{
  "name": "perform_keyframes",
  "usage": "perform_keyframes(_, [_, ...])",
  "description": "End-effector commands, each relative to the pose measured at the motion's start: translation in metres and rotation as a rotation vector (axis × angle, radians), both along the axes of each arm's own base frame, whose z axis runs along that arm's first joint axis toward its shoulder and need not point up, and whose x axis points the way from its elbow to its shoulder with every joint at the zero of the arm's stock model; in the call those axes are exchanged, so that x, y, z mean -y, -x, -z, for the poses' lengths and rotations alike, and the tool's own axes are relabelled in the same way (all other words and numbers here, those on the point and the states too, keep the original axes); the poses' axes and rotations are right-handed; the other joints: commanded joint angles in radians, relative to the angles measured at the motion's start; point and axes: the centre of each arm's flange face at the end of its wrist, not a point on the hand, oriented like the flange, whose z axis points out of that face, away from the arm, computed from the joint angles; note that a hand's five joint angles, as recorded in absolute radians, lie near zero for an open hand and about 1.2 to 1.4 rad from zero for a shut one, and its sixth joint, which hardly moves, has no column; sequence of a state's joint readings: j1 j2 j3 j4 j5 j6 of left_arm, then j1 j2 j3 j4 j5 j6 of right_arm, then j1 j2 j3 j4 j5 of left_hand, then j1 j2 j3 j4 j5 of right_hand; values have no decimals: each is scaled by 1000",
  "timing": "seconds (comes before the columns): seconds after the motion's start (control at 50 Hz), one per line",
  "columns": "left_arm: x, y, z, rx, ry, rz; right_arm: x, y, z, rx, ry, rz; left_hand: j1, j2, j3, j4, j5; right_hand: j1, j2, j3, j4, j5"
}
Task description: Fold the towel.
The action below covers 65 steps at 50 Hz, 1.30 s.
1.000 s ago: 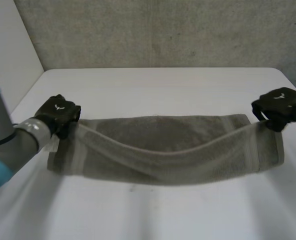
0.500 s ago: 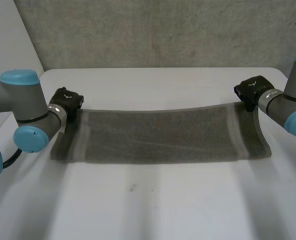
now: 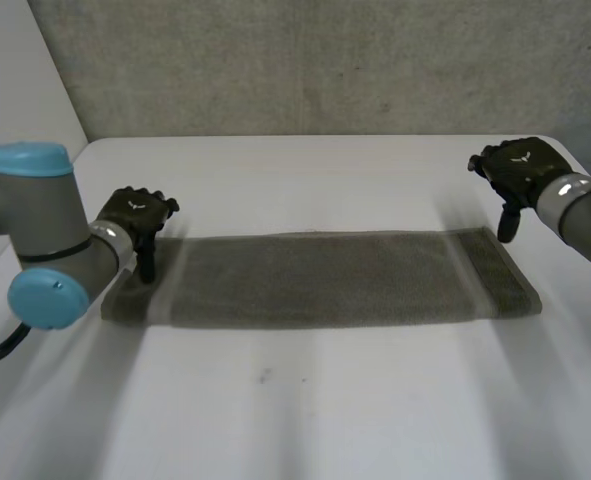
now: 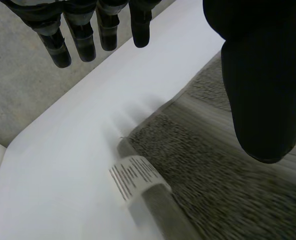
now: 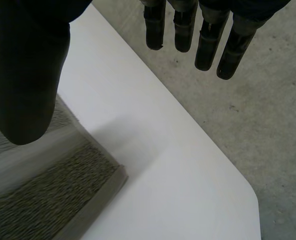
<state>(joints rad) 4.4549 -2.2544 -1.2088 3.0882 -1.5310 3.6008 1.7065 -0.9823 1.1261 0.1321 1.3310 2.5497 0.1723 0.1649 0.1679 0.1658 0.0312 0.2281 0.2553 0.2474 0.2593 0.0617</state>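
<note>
Towel [image 3: 320,278]: lies flat on the white table [image 3: 305,420] as a long narrow strip, its long sides running from one arm's side to the other.
Towel look: grey-green terry with a paler woven band near each short end; it seems to be doubled over lengthwise, though the layers are hard to separate by eye.
Towel tag [image 4: 133,179]: a white printed label sticks out at the towel's edge, near the left hand's corner.
Left hand [image 3: 140,215]: over the towel's far left corner, fingers [image 4: 82,40] straight and spread well away from the thumb, nothing between them.
Right hand [image 3: 520,170]: just off the towel's far right corner [image 5: 105,182], raised clear of it, fingers [image 5: 208,45] straight, holding nothing.
Stage: one fold looks done and let go; a fold bringing the short ends together probably comes next.
Risk, grip: pinching only the top layer at a corner would peel the towel open again.
Risk, drag: a fingertip brushing the left corner could tug that end askew.
Risk, alignment: soft cloth sags when lifted, so the short ends may land uneven.
</note>
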Motion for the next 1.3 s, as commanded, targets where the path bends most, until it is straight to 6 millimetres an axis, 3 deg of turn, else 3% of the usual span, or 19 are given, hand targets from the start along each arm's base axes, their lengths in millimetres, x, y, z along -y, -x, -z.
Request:
perform_keyframes(0.02, [-42, -10, -5, -22, 28, 2, -41, 30, 18, 3, -28, 7, 2, 10, 7, 9, -31, 12, -15, -7, -19, 4])
perform_keyframes(0.12, [-65, -15, -8, -36, 68, 5, -65, 45, 56, -51, -107, 11, 2, 10, 7, 9, -31, 71, 44, 52, 40, 63])
perform_keyframes(0.24, [-73, -13, -12, -47, 87, 14, -69, 50, 82, -79, -146, -7, 2, 10, 7, 9, -31, 92, 65, 72, 61, 84])
perform_keyframes(0.32, [-74, -11, -12, -69, 94, 13, -65, 50, 98, -100, -163, -22, 2, 10, 7, 9, -31, 273, 246, 254, 242, 265])
perform_keyframes(0.4, [-74, -11, -12, -79, 88, 11, -61, 50, 100, -102, -157, -21, 2, 10, 7, 9, -31, 476, 449, 457, 445, 468])
perform_keyframes(0.48, [-76, -11, -10, -81, 81, 11, -55, 54, 100, -103, -139, -8, 2, 10, 7, 9, -31, 1166, 1138, 1146, 1134, 1158])
perform_keyframes(0.62, [-78, -11, -12, -84, 88, 12, -42, 78, 89, -101, -104, 70, 2, 10, 7, 9, -31, 1168, 1141, 1149, 1137, 1160])
perform_keyframes(0.72, [-78, -12, -15, -86, 94, 11, -27, 110, 80, -112, -71, 155, 2, 10, 7, 9, -31, 1168, 1141, 1149, 1137, 1160])
perform_keyframes(0.82, [-77, -13, -16, -86, 95, 8, -8, 167, 66, -203, -55, 270, 2, 10, 7, 9, -31, 1168, 1141, 1149, 1137, 1160])
perform_keyframes(0.86, [-77, -13, -16, -86, 95, 8, -8, 170, 63, -236, -68, 264, 2, 10, 7, 9, -31, 1168, 1141, 1149, 1137, 1160])
perform_keyframes(0.94, [-77, -13, -16, -86, 95, 8, -9, 167, 57, -255, -96, 239, 2, 10, 7, 9, -31, 1168, 1141, 1149, 1137, 1160])
perform_keyframes(0.98, [-77, -13, -16, -86, 95, 8, -12, 134, 44, -224, -78, 169, 2, 10, 7, 9, -31, 1168, 1141, 1149, 1137, 1160])
perform_keyframes(1.0, [-77, -13, -16, -86, 95, 8, -12, 134, 44, -224, -78, 168, 2, 10, 7, 9, -31, 1168, 1141, 1149, 1137, 1160])
perform_keyframes(1.04, [-78, -12, -16, -87, 97, 9, -18, 90, 26, -164, -32, 85, 2, 10, 7, 9, -31, 1168, 1141, 1149, 1137, 1160])
perform_keyframes(1.12, [-78, -12, -16, -88, 95, 10, -24, 64, 25, -99, -44, 40, 2, 10, 7, 9, -31, 1146, 1119, 1127, 1115, 1138])
perform_keyframes(1.14, [-79, -13, -15, -87, 92, 9, -28, 56, 25, -64, -55, 24, 2, 10, 7, 9, -31, 503, 476, 484, 472, 495])
perform_keyframes(1.16, [-79, -13, -15, -87, 92, 9, -28, 56, 25, -64, -55, 24, 2, 10, 7, 9, -31, 497, 470, 478, 466, 489])
perform_keyframes(1.18, [-80, -14, -15, -87, 92, 7, -30, 54, 28, -42, -67, 21, 2, 10, 7, 9, -31, -54, -81, -73, -85, -62])
perform_keyframes(1.3, [-83, -14, -19, -90, 101, 9, -39, 54, 46, -15, -126, 4, 2, 10, 7, 9, -31, -54, -81, -73, -85, -62])
